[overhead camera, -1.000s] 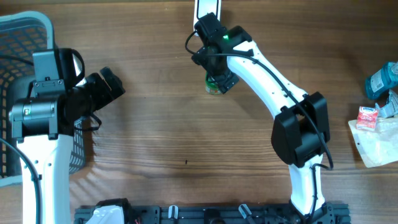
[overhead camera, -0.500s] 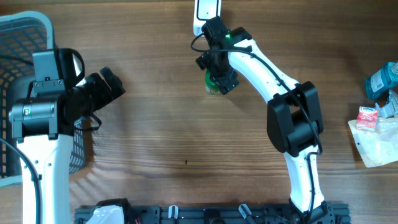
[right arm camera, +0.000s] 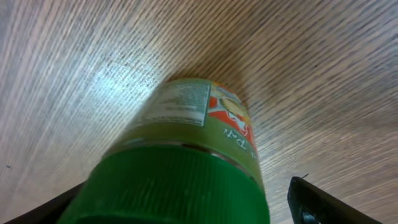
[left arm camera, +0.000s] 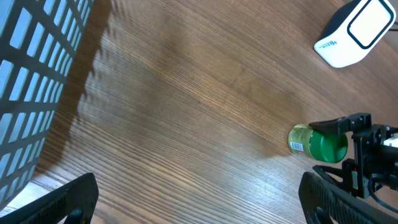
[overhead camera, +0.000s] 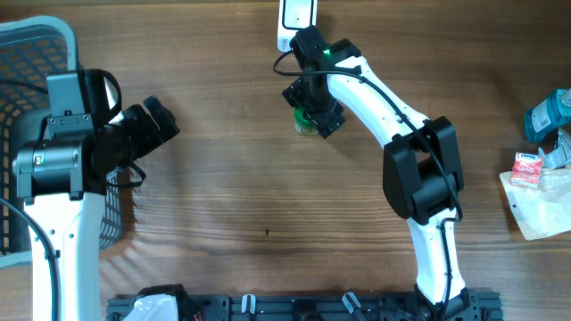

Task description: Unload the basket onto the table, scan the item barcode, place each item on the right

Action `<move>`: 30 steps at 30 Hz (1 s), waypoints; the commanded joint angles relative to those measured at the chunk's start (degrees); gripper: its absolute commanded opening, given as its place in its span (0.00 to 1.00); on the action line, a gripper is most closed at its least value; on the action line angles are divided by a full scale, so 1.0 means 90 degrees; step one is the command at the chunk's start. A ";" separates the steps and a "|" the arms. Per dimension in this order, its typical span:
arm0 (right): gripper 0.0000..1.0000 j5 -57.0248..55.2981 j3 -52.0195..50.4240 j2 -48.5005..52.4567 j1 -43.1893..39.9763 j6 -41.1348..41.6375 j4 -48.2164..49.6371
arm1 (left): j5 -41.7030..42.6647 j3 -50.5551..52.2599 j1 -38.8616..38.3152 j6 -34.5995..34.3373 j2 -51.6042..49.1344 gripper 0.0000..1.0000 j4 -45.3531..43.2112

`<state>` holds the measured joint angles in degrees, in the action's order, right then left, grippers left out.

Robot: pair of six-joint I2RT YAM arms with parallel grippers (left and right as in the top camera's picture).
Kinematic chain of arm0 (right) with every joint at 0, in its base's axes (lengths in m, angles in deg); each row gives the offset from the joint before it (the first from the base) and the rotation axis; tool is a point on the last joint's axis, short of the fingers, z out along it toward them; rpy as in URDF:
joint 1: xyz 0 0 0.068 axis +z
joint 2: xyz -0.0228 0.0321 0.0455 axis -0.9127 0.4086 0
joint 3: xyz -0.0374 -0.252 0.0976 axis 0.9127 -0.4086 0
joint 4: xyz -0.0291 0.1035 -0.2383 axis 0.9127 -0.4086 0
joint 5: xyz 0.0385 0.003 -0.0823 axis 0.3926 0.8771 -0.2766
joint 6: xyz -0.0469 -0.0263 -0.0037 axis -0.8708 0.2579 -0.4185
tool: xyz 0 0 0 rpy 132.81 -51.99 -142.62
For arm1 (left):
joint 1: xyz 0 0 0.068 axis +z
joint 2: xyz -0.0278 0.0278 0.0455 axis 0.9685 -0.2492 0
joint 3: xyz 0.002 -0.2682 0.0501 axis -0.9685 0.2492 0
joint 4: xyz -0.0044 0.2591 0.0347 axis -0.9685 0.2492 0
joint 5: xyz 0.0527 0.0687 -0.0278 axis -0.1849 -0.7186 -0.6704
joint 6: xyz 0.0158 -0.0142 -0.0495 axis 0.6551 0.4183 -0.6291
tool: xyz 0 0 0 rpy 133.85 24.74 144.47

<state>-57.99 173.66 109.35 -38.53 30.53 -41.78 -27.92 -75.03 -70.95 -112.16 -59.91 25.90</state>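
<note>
Wrapping the green-lidded jar (right arm camera: 186,180), a label (right arm camera: 186,106) shows blurred print and barcode (left arm camera: 298,147).

We are looking at a grey mesh basket (overhead camera: 27,53) sitting at the left edge of the wooden surface (overhead camera: 232,178). At the far right edge, a blue packet (overhead camera: 546,114) is lying near a small red-and-white carton (overhead camera: 528,168), which is resting against a crumpled clear bag (overhead camera: 544,209).

You have one green-capped jar (left arm camera: 314,143), one white scanner (overhead camera: 294,13), one basket (overhead camera: 40,28), one teal pack (overhead camera: 546,114), one small carton (overhead camera: 528,168) and one clear bag (overhead camera: 544,209) on the worktop (overhead camera: 268,196).
</note>
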 commanded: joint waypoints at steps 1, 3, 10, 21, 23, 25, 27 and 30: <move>0.94 -0.0012 -0.0063 0.0085 -0.0007 -0.0481 -0.0066 | -0.0112 -0.0087 0.0046 -0.0061 0.0063 1.00 -0.0017; 0.94 -0.0017 -0.0063 0.0087 -0.0007 -0.0614 -0.0102 | -0.0112 -0.0087 0.0046 -0.0061 0.0063 1.00 -0.0017; 0.86 -0.0034 -0.0063 0.0087 0.0015 -0.0787 -0.0447 | -0.0112 -0.0087 0.0046 -0.0061 0.0063 1.00 -0.0015; 0.99 -0.0100 -0.0066 0.0214 0.0012 -0.1399 -0.0469 | -0.0112 -0.0087 0.0046 -0.0061 0.0063 1.00 -0.0010; 0.99 0.0044 -0.0063 0.0345 0.0012 -0.1513 -0.0483 | -0.0112 -0.0087 0.0046 -0.0061 0.0063 1.00 0.0002; 0.98 0.0092 -0.0063 0.0469 0.0012 -0.1634 -0.0488 | -0.0112 -0.0087 0.0046 -0.0061 0.0063 1.00 0.0005; 0.97 0.0085 -0.0063 0.0546 0.0012 -0.1637 -0.0503 | -0.0112 -0.0087 0.0049 -0.0058 0.0063 1.00 0.0007; 0.90 0.0017 -0.0063 0.0561 0.0012 -0.1630 -0.0478 | -0.0114 -0.0087 0.0046 -0.0058 0.0063 1.00 0.0010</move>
<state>-57.94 173.68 113.02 -38.51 16.83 -45.78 -27.94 -75.03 -70.95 -112.16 -59.91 25.92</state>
